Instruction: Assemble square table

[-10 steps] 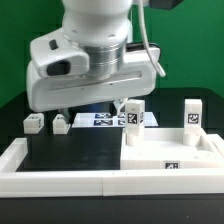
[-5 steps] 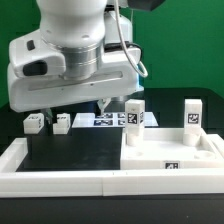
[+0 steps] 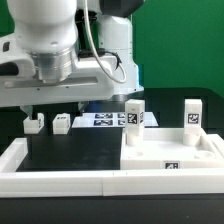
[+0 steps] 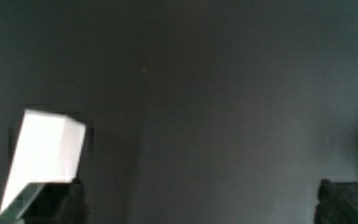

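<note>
Exterior view: the square slab (image 3: pixel 160 150) lies on the black counter (image 3: pixel 70 150) at the view's right, two legs (image 3: pixel 134 118) upright on it. Wrist view: the hand (image 4: pixel 202 200) is spread apart, seemingly empty.

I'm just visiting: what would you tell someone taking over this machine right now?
Gripper: open, fingers wide apart, holding nothing, over the black surface.
Tabletop slab lies flat at the exterior view's right.
Only half done, it seems: one leg and a second leg stand upright on it; how tightly, I cannot tell.
Left: a third leg and a fourth leg lie loose on the black surface at the exterior view's left.
</note>
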Available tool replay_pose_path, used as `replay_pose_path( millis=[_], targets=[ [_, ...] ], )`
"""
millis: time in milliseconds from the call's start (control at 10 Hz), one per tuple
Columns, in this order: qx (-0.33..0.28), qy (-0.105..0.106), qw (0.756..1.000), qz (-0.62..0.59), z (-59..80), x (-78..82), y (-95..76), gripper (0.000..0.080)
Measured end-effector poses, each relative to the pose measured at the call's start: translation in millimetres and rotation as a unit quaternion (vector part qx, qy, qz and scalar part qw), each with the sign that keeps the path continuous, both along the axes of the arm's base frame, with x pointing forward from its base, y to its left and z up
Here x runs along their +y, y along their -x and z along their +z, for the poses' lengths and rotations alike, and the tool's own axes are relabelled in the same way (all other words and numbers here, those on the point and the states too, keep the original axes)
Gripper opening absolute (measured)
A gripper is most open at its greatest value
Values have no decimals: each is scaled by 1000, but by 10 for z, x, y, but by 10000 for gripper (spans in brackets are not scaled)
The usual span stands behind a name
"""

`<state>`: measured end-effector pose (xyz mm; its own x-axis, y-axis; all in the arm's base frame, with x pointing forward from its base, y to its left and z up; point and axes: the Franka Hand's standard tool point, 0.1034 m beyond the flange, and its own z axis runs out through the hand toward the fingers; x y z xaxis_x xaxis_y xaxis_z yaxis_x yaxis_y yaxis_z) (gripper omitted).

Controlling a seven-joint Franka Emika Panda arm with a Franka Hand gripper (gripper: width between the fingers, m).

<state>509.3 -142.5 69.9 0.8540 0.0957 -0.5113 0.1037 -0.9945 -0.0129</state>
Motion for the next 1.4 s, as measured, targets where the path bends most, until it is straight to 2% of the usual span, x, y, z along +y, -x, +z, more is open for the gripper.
replay_pose_path(
  millis=[200, 600, 1000, 1400],
  targets=[
    [11, 4, 1000, -12, -86, -69, 148, 648],
    [11, 4, 1000, -11, -90, -49, 139, 648],
    [41, 2, 999, -30, -242, 46, 540, 648],
    [62, 1, 998, -31, -271, 56, 614, 648]
  ],
)
